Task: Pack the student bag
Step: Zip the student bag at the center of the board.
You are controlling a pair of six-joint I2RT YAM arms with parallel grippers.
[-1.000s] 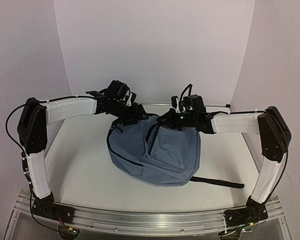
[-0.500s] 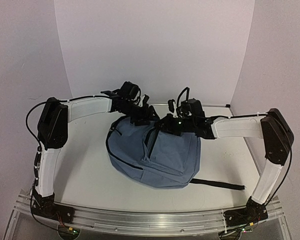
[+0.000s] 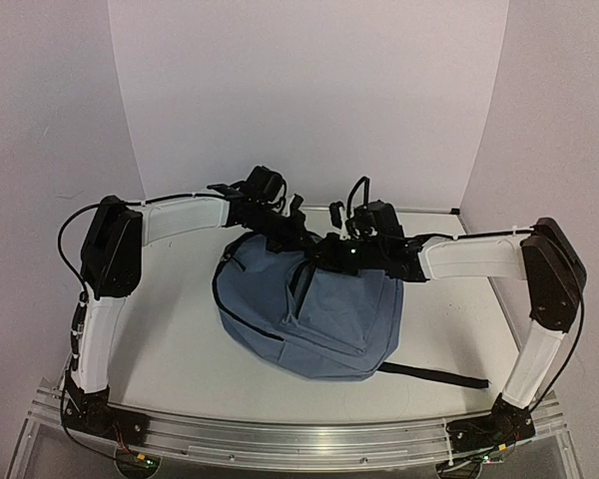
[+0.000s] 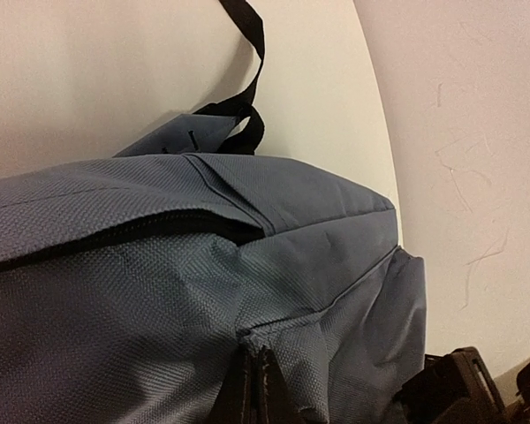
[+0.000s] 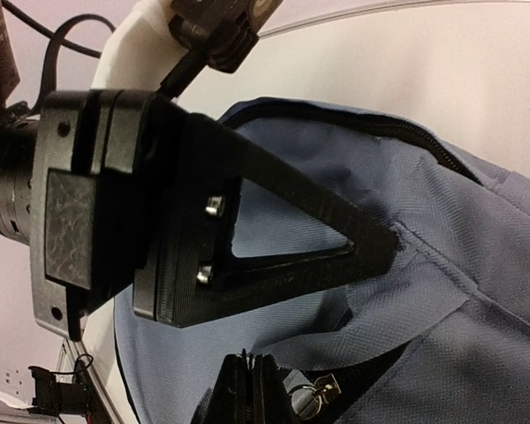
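Fabric of the student bag [image 3: 319, 319] is pinched by the closed left gripper [image 4: 258, 380] and right gripper [image 5: 247, 384], and thin folds could be tugged free.

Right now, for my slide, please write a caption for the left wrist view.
Left gripper shut on a fold of the grey-blue student bag, with a black strap beyond.

My arms reach inward from both sides, elbows out and wrists nearly meeting. My left end effector [image 4: 254, 375] is pinched closed on the bag [image 4: 159, 291]; my right end effector [image 5: 247, 380] is closed tight.
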